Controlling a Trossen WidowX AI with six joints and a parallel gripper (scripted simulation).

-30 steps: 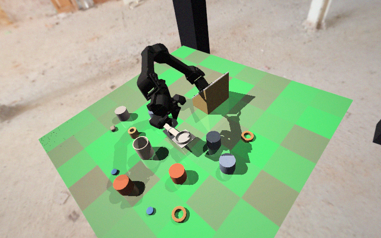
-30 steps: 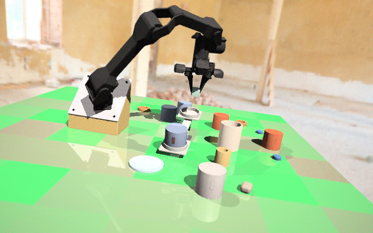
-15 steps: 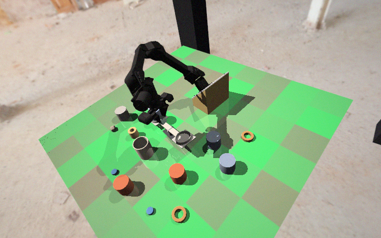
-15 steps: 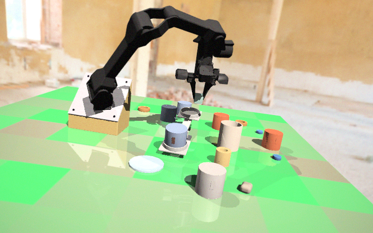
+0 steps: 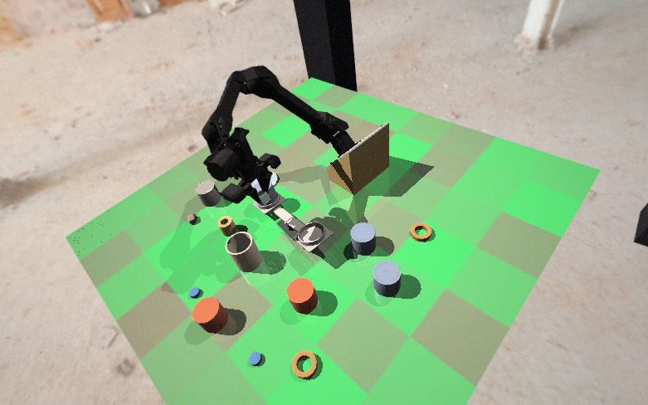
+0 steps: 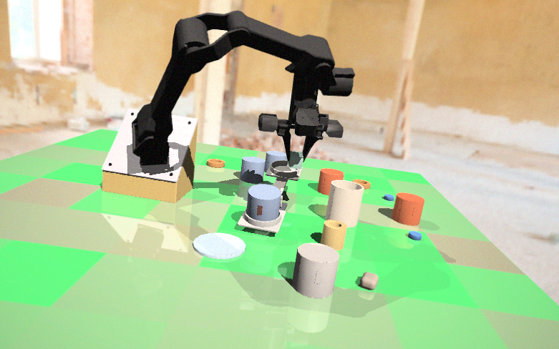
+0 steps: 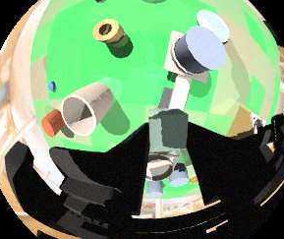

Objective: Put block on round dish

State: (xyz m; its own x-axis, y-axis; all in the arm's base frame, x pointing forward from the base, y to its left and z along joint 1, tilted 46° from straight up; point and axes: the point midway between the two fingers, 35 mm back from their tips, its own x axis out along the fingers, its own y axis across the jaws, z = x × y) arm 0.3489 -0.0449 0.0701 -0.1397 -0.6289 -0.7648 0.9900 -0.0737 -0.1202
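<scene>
My gripper (image 6: 296,159) (image 7: 165,126) is shut on a pale grey-green block (image 5: 265,197) (image 6: 297,164) (image 7: 174,132), held in the air above the balance (image 5: 327,235) (image 6: 279,185) (image 7: 181,92). A blue-grey cup (image 6: 264,203) (image 7: 200,50) stands upside down on one end of the balance; the arm partly hides it in the top view. The other end holds no cup. Two similar blue-grey cylinders (image 5: 362,238) (image 5: 387,279) stand beside that end; I cannot tell which is the other cup. The round pale dish (image 6: 219,246) (image 7: 215,25) is bare, beyond the cup-bearing end.
A tall open beige tube (image 5: 243,254) (image 6: 344,205) (image 7: 86,109), a yellow tube (image 5: 226,226) (image 6: 333,236) (image 7: 109,30) and a grey cylinder (image 5: 208,193) (image 6: 316,270) stand beside the balance. Two orange cylinders (image 5: 302,296) (image 5: 210,315), orange rings, blue discs and a small beige stone (image 6: 368,280) lie farther around.
</scene>
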